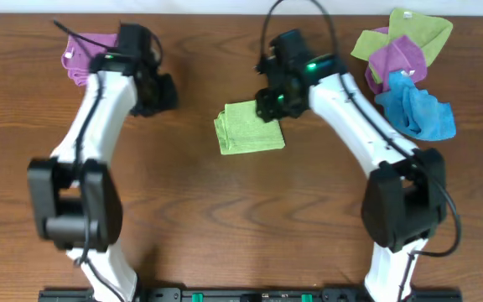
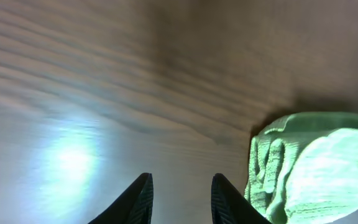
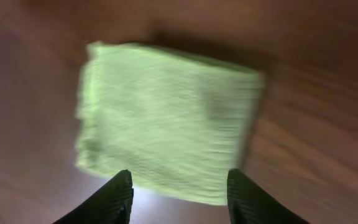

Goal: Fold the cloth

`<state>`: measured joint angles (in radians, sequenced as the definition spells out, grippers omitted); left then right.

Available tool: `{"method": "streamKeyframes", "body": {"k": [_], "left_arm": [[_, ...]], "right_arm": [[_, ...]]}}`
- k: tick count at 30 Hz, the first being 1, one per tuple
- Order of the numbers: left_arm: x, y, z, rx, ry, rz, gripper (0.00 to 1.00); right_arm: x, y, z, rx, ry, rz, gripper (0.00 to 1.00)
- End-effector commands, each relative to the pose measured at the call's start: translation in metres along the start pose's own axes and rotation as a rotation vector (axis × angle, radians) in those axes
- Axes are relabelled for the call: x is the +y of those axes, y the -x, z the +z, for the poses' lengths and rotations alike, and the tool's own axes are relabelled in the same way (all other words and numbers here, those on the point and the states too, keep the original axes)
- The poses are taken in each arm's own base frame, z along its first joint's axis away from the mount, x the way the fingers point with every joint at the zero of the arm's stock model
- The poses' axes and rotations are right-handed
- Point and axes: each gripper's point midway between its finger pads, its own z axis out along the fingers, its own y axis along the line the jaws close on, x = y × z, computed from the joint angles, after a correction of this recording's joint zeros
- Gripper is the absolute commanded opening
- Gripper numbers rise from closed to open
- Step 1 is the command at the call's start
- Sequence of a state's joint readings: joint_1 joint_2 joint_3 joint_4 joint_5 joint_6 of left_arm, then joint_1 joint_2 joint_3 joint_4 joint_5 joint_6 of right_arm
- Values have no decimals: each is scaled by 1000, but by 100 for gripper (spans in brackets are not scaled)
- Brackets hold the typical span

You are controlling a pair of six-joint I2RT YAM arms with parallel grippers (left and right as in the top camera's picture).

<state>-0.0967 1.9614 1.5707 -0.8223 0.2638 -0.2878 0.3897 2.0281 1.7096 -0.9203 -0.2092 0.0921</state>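
Note:
The lime-green cloth (image 1: 250, 127) lies folded into a small square on the wooden table, centre of the overhead view. My right gripper (image 1: 271, 105) hovers at its upper right corner, open and empty; in the right wrist view the cloth (image 3: 166, 118) lies just beyond the open jaws (image 3: 179, 193). My left gripper (image 1: 159, 94) is to the left of the cloth, apart from it, open and empty. In the left wrist view its jaws (image 2: 179, 199) are over bare wood, with the cloth's folded edge (image 2: 309, 174) at the right.
A purple cloth (image 1: 86, 52) lies at the back left behind the left arm. At the back right a green cloth (image 1: 409, 29) is bunched with a purple one (image 1: 397, 57), and a bright blue cloth (image 1: 418, 109) lies beside them.

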Motion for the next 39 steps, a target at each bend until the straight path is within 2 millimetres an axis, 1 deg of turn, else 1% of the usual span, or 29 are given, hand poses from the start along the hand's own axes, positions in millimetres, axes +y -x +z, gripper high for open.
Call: {"method": "streamKeyframes", "body": {"k": [1, 3, 5, 7, 9, 10, 14, 17, 21, 22, 23, 25, 27, 29, 31, 33, 35, 36, 39], "left_arm": [[-27, -17, 29, 99, -122, 20, 33], [-40, -21, 45, 130, -182, 31, 33], [-50, -26, 57, 164, -241, 36, 33], [-61, -34, 67, 207, -317, 62, 33], [-69, -39, 70, 233, -384, 95, 34], [-72, -42, 70, 241, -417, 118, 37], [-74, -53, 70, 263, -465, 175, 47], [-75, -68, 71, 299, -523, 196, 47], [-74, -86, 77, 334, -584, 187, 47], [-74, -90, 77, 342, -602, 188, 48], [-72, -94, 78, 353, -611, 183, 52], [-69, -99, 78, 363, -625, 179, 54], [-71, -99, 73, 368, -657, 174, 56], [-69, -94, 67, 354, -673, 164, 66], [-64, -87, 60, 332, -669, 155, 72], [-55, -80, 52, 303, -670, 160, 93], [-52, -74, 49, 278, -683, 171, 96], [-51, -73, 48, 272, -688, 170, 96], [-58, -76, 48, 273, -705, 201, 95]], "right_arm": [[-32, -2, -1, 1, -58, 44, 52], [-47, -4, 0, 4, -67, 74, 55], [-57, -7, 3, 6, -58, 100, 57], [-64, -11, 11, 6, -26, 125, 57], [-65, -15, 19, 9, 20, 142, 57], [-63, -17, 23, 9, 43, 146, 58], [-58, -21, 35, -3, 89, 142, 59], [-56, -24, 41, -8, 96, 143, 58], [-58, -28, 51, 7, 97, 150, 59], [-59, -30, 54, 14, 97, 154, 59], [-60, -33, 59, 26, 97, 160, 61], [-60, -36, 67, 43, 110, 166, 61], [-58, -40, 71, 58, 123, 172, 62], [-58, -41, 74, 66, 124, 184, 61], [-56, -41, 73, 65, 138, 183, 61], [-55, -41, 73, 66, 141, 183, 61], [-55, -41, 73, 66, 141, 183, 61], [-55, -41, 73, 65, 141, 182, 61], [-55, -40, 73, 60, 141, 180, 61]]}}
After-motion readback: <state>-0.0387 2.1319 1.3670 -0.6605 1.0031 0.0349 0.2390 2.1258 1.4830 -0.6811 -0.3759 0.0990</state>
